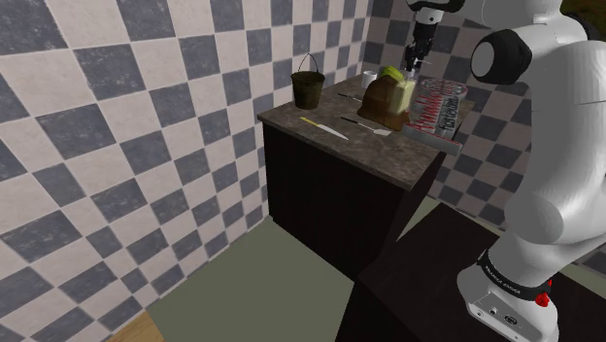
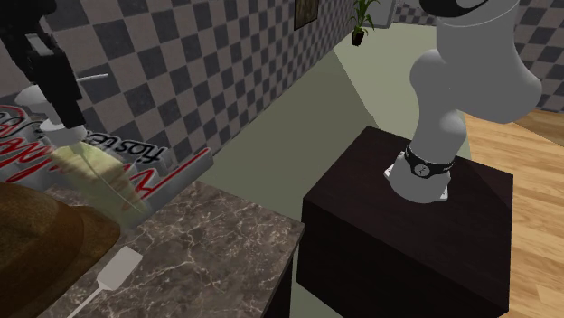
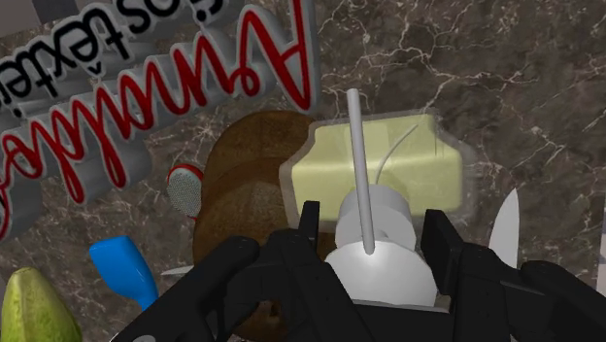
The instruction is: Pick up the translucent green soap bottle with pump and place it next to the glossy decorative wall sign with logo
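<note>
Wrist view: your black gripper (image 3: 375, 233) stands narrowly around the white pump collar of the pale green, see-through soap bottle (image 3: 388, 165) and appears to clasp it. The bottle is over the dark marble counter (image 3: 505, 78), right against a brown rounded object (image 3: 238, 185) and near the grey sign with red script (image 3: 243, 68) lying flat.

You seem to be at the grasp-and-lift step; whether the base has left the counter cannot be told. Next you likely need a straight lift clear of the brown object, a short carry, then a gentle upright set-down on bare counter beside the sign.

The bottle's long axis runs along your gripper, pump up, base down. Its thin spout points out over the body, toward the counter past the sign's end.
</note>
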